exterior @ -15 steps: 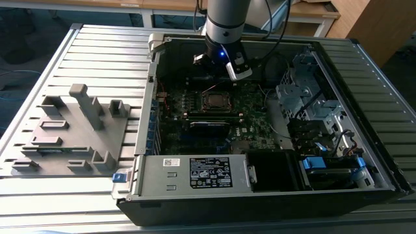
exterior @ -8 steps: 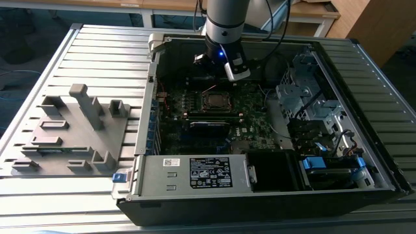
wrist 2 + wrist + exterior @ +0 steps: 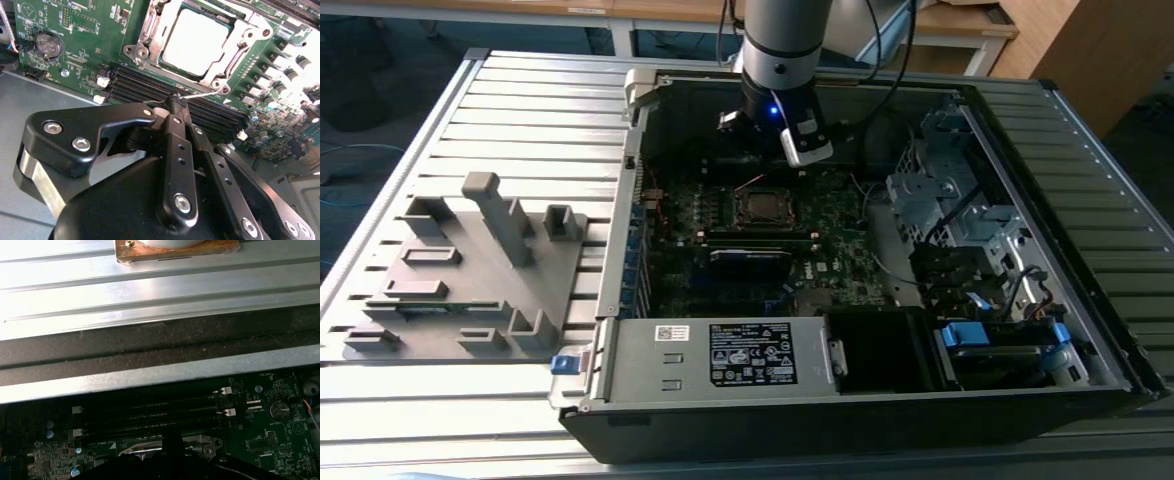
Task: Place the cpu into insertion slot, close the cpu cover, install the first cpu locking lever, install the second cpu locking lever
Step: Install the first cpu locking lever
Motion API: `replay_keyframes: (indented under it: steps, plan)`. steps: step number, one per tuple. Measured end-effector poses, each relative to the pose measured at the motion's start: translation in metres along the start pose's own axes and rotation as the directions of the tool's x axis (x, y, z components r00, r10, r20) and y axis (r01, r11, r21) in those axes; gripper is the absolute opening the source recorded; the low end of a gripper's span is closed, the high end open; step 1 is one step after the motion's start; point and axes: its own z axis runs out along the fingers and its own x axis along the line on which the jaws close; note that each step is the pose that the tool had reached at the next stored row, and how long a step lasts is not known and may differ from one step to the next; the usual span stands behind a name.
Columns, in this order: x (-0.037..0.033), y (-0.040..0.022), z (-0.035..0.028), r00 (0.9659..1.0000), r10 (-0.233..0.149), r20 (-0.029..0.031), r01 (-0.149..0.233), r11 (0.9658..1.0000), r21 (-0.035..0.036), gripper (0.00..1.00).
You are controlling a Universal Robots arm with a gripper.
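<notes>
Black, linkage-driven gripper (image 3: pixel 176 101) hangs low over the green motherboard (image 3: pixel 80 65) inside the open black-and-grey computer case (image 3: pixel 1041 100). Its two slim fingers are drawn together to one narrow tip with no gap showing between them. That tip sits at the near end of a thin silvery wire locking lever (image 3: pixel 202 93), which runs along the edge of the socket just above the long black memory slots (image 3: pixel 150 85). Whether the wire is pinched or merely touched cannot be told.

The small square cpu with its pale silvery metal face (image 3: pixel 197 42) already lies in the square insertion slot (image 3: pixel 761 206), toward the far middle of the board in the exterior view. The thin silvery cpu cover frame (image 3: pixel 155 35) lies flat around it, with the chip showing through its window.

So placing and covering look done, and the first lever seems to be the step in hand. By my judgement that step calls for a careful sideways-and-down push on a springy wire, keeping the tip off the memory slots just beside it. A grey moulded fixture tray (image 3: pixel 467 260) sits outside the case on the exterior view's left.
</notes>
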Motion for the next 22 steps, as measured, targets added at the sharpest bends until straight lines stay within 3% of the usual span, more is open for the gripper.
replay_keyframes:
  steps: [12,17,22]
  plan:
    - [0.0013,0.0027,0.0037,1.0,0.003,0.0021,-0.003,1.0,0.0016,0.11]
    - [0.0014,0.0026,0.0055,0.9996,0.028,0.0083,-0.028,0.9996,0.0098,0.11]
    - [0.0016,0.0034,0.0077,0.9987,0.049,0.0131,-0.05,0.9987,0.0115,0.11]
